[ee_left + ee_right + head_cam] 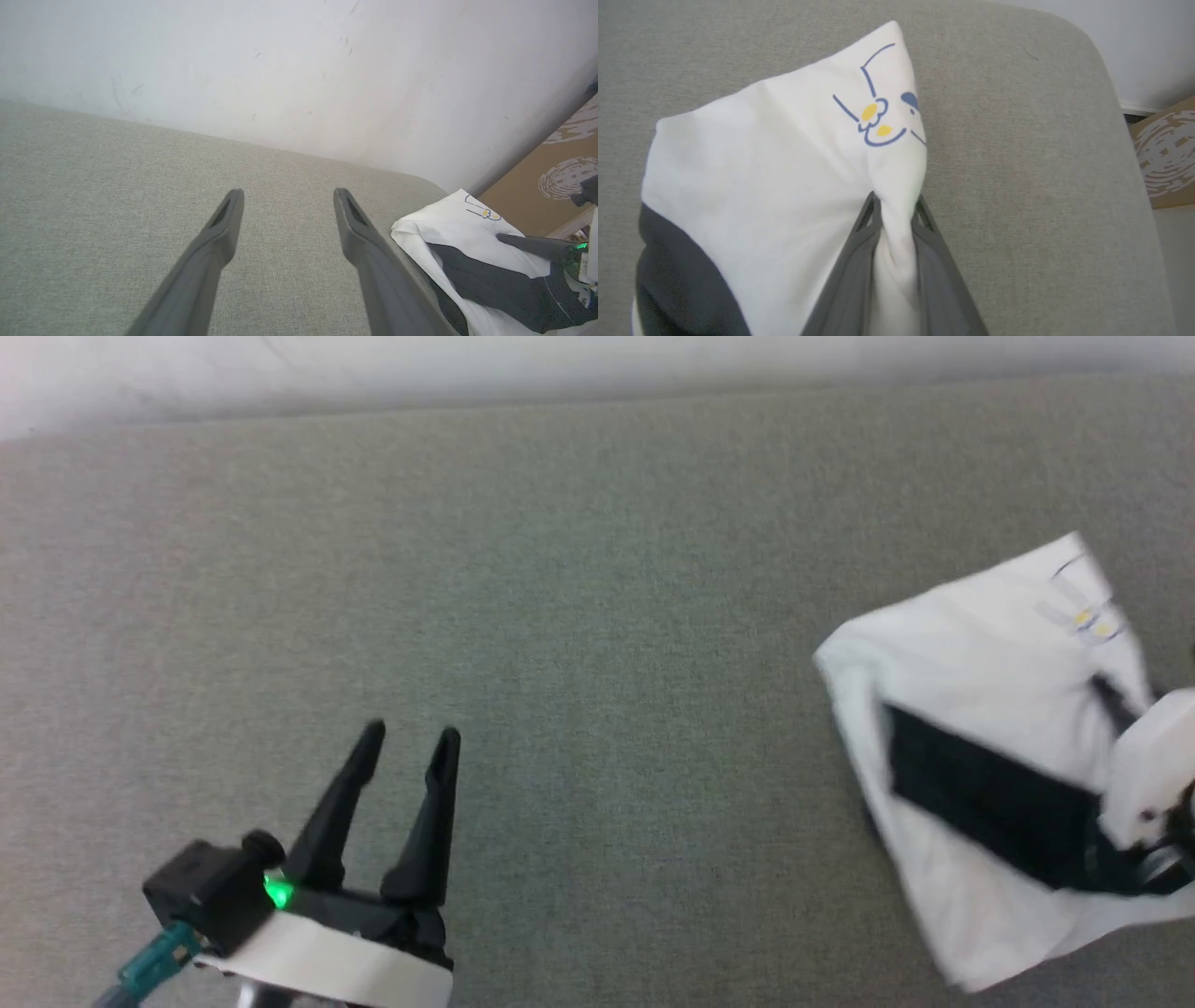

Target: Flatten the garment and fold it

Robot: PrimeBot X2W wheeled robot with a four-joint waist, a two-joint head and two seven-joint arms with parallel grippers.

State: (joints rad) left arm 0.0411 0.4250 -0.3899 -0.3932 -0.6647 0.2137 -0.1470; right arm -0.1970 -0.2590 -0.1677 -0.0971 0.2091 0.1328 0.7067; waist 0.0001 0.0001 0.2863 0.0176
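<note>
a grey, fabric-covered counter (560,569) spreads across the head view, its far edge meeting a scuffed white wall (280,60). the garment (971,653) lies folded into a rough four-sided packet at the counter's right end, near the rounded corner, white body uppermost, with a black sleeve (980,793) slanting across its nearer half. beyond that corner, off the counter, stands a brown cardboard box (1164,154) with white swirled markings. the left claw (411,733) hovers over bare fabric at the lower left of the head view, well apart from the garment; its two dark fingers are spread wide with nothing between them (a green light glows at its base). the right claw (896,200) is at the garment's right side, its fingers drawn close together and pinching a gathered fold of the white cloth, which puckers into creases where it enters the grip. in the left wrist view one of the right claw's dark fingers (528,245) lies over the white cloth beside the sleeve. just beyond the pinched fold sits the small print (875,116), blue lines with yellow spots, close to the garment's far edge.
</note>
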